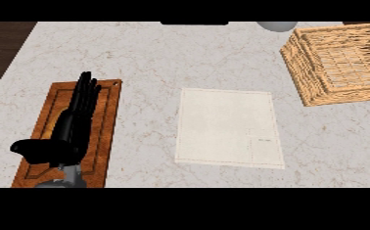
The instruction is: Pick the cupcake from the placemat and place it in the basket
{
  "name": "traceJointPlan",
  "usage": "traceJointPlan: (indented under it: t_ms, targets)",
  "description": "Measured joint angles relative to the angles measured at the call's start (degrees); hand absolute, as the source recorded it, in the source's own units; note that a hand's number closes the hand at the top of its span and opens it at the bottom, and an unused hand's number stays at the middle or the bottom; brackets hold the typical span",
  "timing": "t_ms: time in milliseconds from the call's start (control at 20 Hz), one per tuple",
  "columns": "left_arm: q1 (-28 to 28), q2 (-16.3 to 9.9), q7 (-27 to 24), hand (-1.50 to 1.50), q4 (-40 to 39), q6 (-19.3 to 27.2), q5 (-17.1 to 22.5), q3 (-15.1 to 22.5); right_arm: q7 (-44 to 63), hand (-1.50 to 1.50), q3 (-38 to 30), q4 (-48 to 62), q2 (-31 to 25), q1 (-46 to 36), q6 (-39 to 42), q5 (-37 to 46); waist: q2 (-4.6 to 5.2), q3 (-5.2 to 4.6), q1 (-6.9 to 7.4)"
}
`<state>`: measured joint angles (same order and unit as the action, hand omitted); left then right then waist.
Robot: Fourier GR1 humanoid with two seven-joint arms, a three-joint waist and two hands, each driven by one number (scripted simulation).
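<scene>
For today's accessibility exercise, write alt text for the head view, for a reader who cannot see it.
A pale rectangular cloth placemat lies bare at the middle of a marble counter, with a woven wicker basket at the far right. The robot's black left hand rests open, fingers straight, over a wooden cutting board at the left; no cupcake shows.

The left hand (72, 121) lay at the lower left with its fingers (85, 89) straight and close together, pointing away from the body, the thumb (33, 148) spread out to the left, and only a short grey forearm (63, 179) showed.
</scene>
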<state>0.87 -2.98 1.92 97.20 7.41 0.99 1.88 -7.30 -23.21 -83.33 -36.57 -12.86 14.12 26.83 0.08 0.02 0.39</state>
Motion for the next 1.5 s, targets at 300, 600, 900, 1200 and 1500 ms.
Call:
traceJointPlan:
  t_ms: [300,600,900,1200,1500]
  targets:
    - [0.88,0.23,-1.09,0.00,-2.29,-0.48,0.10,-0.60,-7.59,1.50,1.59,12.75,-1.56,-4.04,-3.84,4.79,0.03,0.00,0.05]
    - [-0.06,-0.61,-1.38,0.00,-1.62,-1.74,0.86,-1.78,-13.30,1.50,1.56,24.82,-2.02,-8.67,-6.53,6.08,0.02,0.00,0.08]
    - [-1.06,0.59,-1.04,0.00,-0.39,-1.00,-0.31,-0.48,-18.04,1.50,1.50,37.32,-2.92,-14.48,-9.16,7.16,0.05,0.02,0.23]
    - [0.14,-0.38,-0.11,0.00,-0.39,-1.76,0.46,-1.93,-19.49,-1.50,0.13,45.34,-4.04,-16.85,-11.50,6.98,0.06,0.00,0.19]
    - [-0.24,0.69,-2.01,0.00,-1.36,-1.48,-0.49,-1.02,-25.44,-1.50,0.47,56.39,-6.61,-21.11,-13.00,8.75,-0.02,-0.26,0.46]
